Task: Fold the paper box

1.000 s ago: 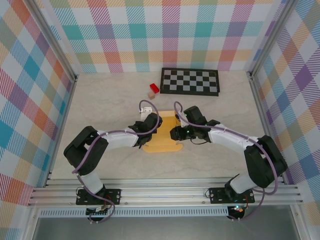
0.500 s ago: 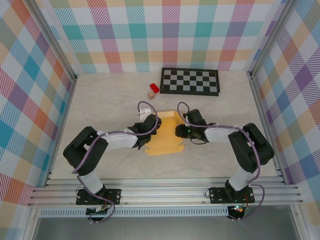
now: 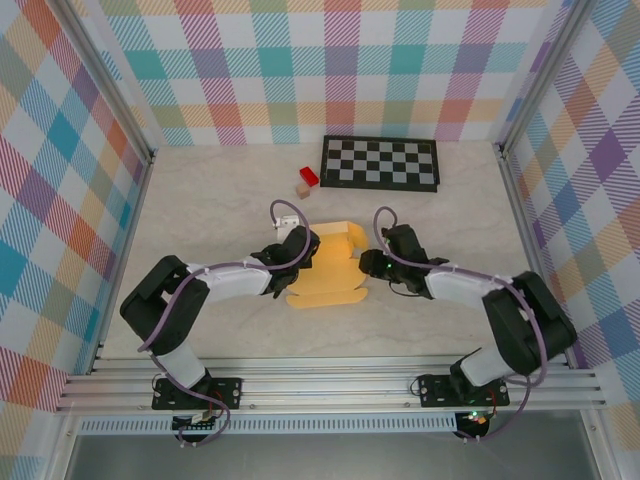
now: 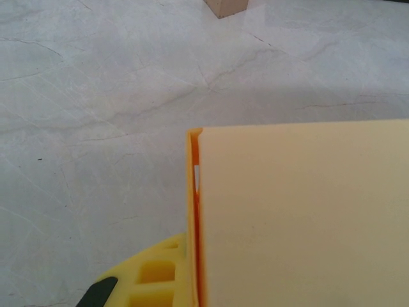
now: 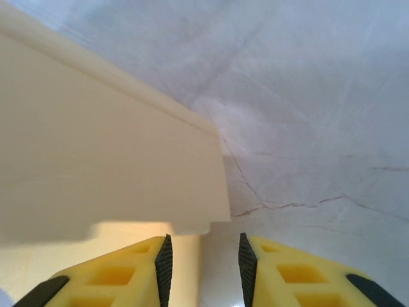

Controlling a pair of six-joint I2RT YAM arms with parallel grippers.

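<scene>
The paper box (image 3: 335, 282), a yellow-orange card cut-out, lies mid-table with its far flaps raised. My left gripper (image 3: 303, 252) sits at the box's left edge and is shut on an upright card wall. In the left wrist view that wall (image 4: 300, 217) stands pressed against my yellow finger (image 4: 153, 276), and the other finger is hidden behind the card. My right gripper (image 3: 372, 266) is at the box's right edge and open. In the right wrist view its jaws (image 5: 204, 262) are apart with the box's edge and some table between them, just below a pale flap (image 5: 108, 166).
A black-and-white checkerboard mat (image 3: 380, 163) lies at the back. A red block (image 3: 308, 176) and a tan block (image 3: 302, 188) sit left of it; the tan block (image 4: 225, 6) is beyond the held wall. Plaid walls and metal rails (image 3: 330, 385) enclose the table.
My right gripper has drawn back to the right, off the box. The box's far flaps now stand up. My left gripper has kept its grip and shifted slightly away from the bases.
</scene>
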